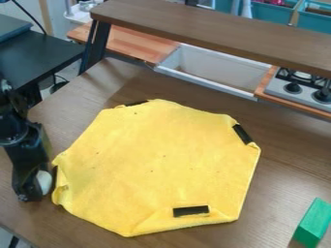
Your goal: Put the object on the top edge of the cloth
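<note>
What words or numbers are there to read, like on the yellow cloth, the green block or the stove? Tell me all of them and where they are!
There are none that I can read.
Cloth: no words, just small dark specks and plain black strips.
Block: no letters or numbers that I can see.
Stove: any marks by its knobs are too small to read.

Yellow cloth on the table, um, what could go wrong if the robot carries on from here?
The gripper is right by the left edge of the yellow cloth, which is bunched up there, so a sideways move might snag or drag it.

The pale, rounded object at the gripper could roll if let go; I can't tell how firmly it's held, if at all.

The top edge looks uneven too, so something set there might tip.
</note>
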Robot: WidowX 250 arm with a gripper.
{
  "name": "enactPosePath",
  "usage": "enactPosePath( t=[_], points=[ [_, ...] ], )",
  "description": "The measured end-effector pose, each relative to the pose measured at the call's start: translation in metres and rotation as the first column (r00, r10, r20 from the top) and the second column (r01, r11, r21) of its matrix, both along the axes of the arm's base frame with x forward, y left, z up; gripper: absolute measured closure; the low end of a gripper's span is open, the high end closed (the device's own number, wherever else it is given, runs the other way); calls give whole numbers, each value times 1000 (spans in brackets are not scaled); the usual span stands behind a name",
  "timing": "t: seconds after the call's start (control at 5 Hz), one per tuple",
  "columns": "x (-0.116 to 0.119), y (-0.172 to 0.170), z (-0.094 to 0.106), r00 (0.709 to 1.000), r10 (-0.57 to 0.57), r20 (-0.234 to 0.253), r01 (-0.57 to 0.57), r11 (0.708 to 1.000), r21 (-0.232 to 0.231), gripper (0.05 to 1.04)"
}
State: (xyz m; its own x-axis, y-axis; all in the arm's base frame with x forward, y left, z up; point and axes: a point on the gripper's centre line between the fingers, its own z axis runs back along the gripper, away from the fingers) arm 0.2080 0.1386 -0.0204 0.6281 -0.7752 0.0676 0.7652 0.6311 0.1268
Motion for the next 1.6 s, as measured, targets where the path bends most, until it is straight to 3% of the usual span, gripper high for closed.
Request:
enactPosePath(
  t=[0.2, 0.4, 0.8, 1.2, 1.6],
  points=[
    [0, -1, 0, 1000, 12, -7, -13, 1000, -14, 268],
    [0, -7, 11, 1000, 15, -18, -16, 998, -62, 268],
    [26, -29, 55, 998, 46, 44, -39, 987, -155, 268],
    [94, -77, 39, 987, 96, 128, -80, 990, -120, 268],
    [166, -128, 50, 970, 157, 184, -132, 981, -140, 268]
  ],
)
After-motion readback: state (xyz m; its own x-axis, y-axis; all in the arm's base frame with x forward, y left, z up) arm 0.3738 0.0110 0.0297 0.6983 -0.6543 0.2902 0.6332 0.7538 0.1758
